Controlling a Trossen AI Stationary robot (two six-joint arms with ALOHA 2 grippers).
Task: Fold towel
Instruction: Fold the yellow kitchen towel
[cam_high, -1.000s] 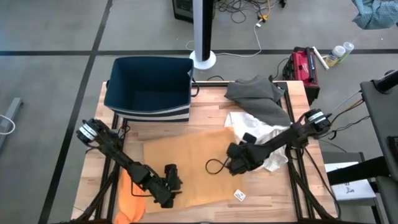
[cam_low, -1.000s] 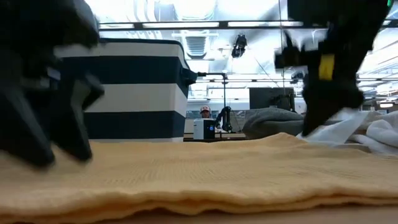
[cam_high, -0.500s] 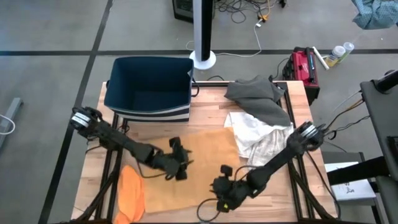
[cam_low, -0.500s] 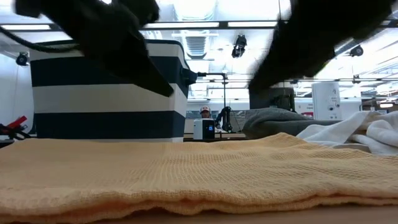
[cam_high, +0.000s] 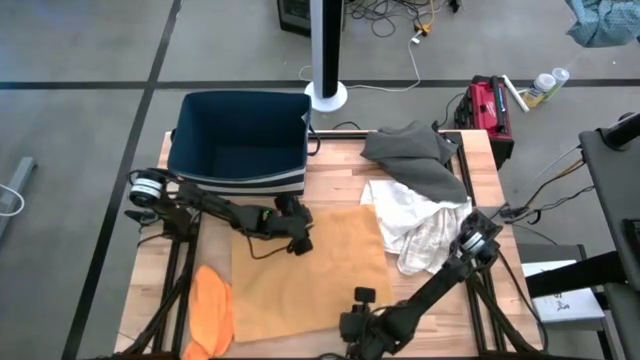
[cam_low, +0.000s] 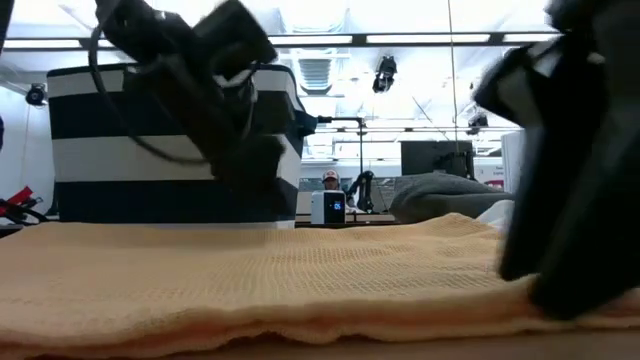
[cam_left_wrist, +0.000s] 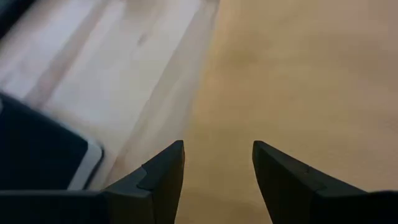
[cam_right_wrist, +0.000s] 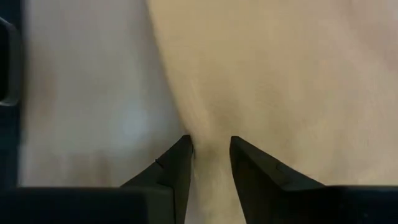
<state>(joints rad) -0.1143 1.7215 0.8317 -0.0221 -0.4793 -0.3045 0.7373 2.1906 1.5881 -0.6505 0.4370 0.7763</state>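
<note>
Left gripper (cam_high: 297, 240) first: fingers (cam_left_wrist: 163, 171) spread, nothing between them, hovering over the middle of the tan towel's far edge, right where the cloth meets bare wood. Down at the near edge of the table (cam_high: 335, 172), the right gripper (cam_high: 355, 325) has its fingers (cam_right_wrist: 177, 163) standing a narrow gap apart, straddling the towel's near edge; whether they actually pinch the cloth, cannot tell from here. The towel itself lies flat across the middle of the table, reaching toward the near edge, its rippled hem showing in the low view. Just off its left side, at the near left corner, sits an orange cloth (cam_high: 211, 312). At the far left corner stands the navy bin (cam_high: 240, 140) with striped sides. Over on the right side, a white cloth (cam_high: 415, 225) lies crumpled, and a grey cloth (cam_high: 412, 152) is heaped at the far right corner.
</note>
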